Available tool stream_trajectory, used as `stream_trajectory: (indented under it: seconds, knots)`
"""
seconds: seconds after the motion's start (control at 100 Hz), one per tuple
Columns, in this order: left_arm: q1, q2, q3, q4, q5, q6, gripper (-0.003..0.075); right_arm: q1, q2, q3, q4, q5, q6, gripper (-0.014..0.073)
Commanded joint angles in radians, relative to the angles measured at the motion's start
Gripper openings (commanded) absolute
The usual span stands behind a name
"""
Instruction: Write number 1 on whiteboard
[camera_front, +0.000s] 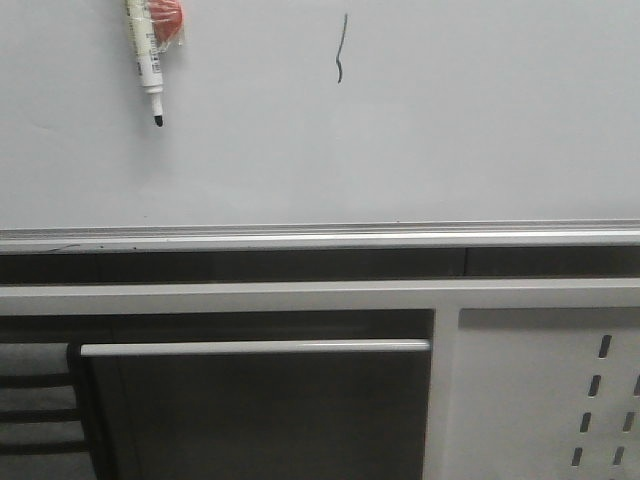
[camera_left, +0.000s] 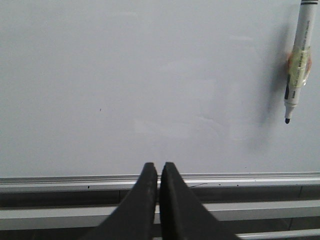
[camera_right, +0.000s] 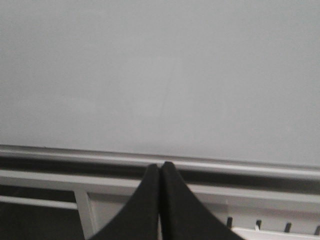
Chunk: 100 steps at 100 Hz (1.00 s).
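Front view: you see the number 1 (camera_front: 341, 48), a wavy dark stroke high on the whiteboard (camera_front: 400, 140), right of the marker (camera_front: 146, 58) stuck tip-down; neither wrist view shows the stroke. Left wrist view: your left gripper (camera_left: 158, 172) has its jaws pressed together, holding nothing; the marker's label print is too small to read. Right wrist view: your right gripper (camera_right: 160, 172) is likewise closed and empty, over the perforated panel (camera_right: 270, 225)
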Motion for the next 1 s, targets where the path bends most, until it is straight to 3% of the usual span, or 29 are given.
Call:
stream_trajectory:
  seconds: [0.0,0.07,0.25,0.99]
  knots:
    - [-0.001,-0.022,0.042,-0.002,-0.077,-0.011,-0.002,-0.03,-0.015,0.035,-0.022,-0.134,0.028,-0.0064]
    - [-0.001,-0.022,0.042,-0.002,-0.077,-0.011,-0.002,-0.042,-0.015,0.082,-0.024,-0.188,0.035,-0.0064]
    - [-0.001,-0.022,0.042,-0.002,-0.077,-0.011,-0.002,-0.051,-0.015,0.08,-0.079,-0.095,0.041,-0.0064]
    - [-0.001,-0.022,0.042,-0.002,-0.077,-0.011,-0.002,-0.051,-0.015,0.078,-0.079,-0.1,0.041,-0.0064]
